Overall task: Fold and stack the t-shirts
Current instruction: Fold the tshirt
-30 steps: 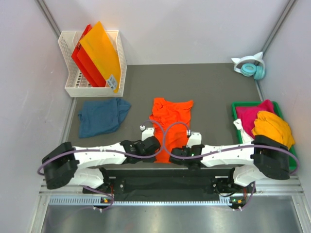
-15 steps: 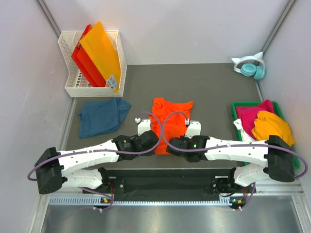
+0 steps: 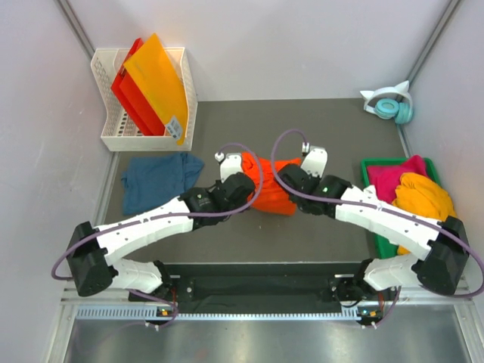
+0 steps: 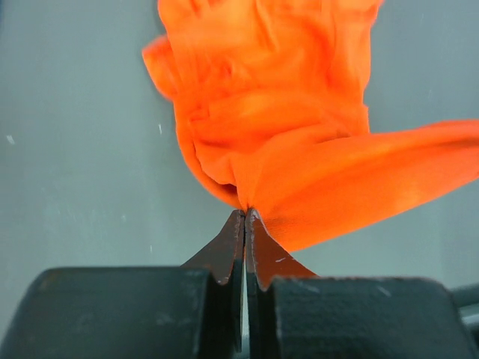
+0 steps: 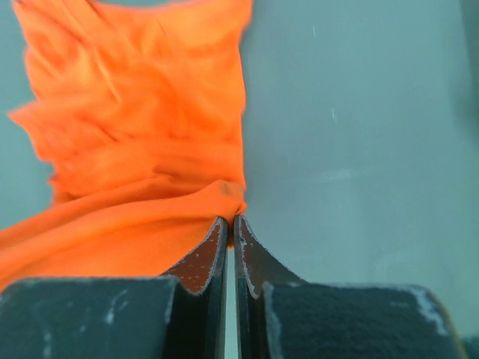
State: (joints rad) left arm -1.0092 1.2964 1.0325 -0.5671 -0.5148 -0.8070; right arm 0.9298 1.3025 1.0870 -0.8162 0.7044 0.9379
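Here the orange t-shirt (image 3: 271, 193) is found at the middle of the table (image 3: 325, 128), spread fairly flat with some wrinkles. Its near edge is pinched at two corners and appears to be lifted over the rest of the cloth – a fold judged to be about halfway through.

In the left wrist view the left gripper (image 4: 245, 217) is seen closed tight on a thin lip of the orange fabric, with a taut band drawn off to the right. In the right wrist view the right gripper (image 5: 230, 223) is likewise clamped on its corner, and the cloth is gathered in creases beyond it.

Several things could go wrong from here. So little fabric is held between each pair of jaws that a corner could be pulled free if the arms are spread apart or moved quickly. If one corner is carried further than the other, a skewed fold would be laid down. The wrinkles already gathered beneath could be trapped if the edge is set down without the cloth being drawn smooth.

Further out, the teal-blue t-shirt (image 3: 159, 181) is left loosely crumpled to the left, well apart. The magenta t-shirt (image 3: 397, 178), yellow-orange t-shirt (image 3: 425, 198) and white t-shirt (image 3: 373, 198) are heaped in the green tray (image 3: 370, 163) at the right – none yet folded.
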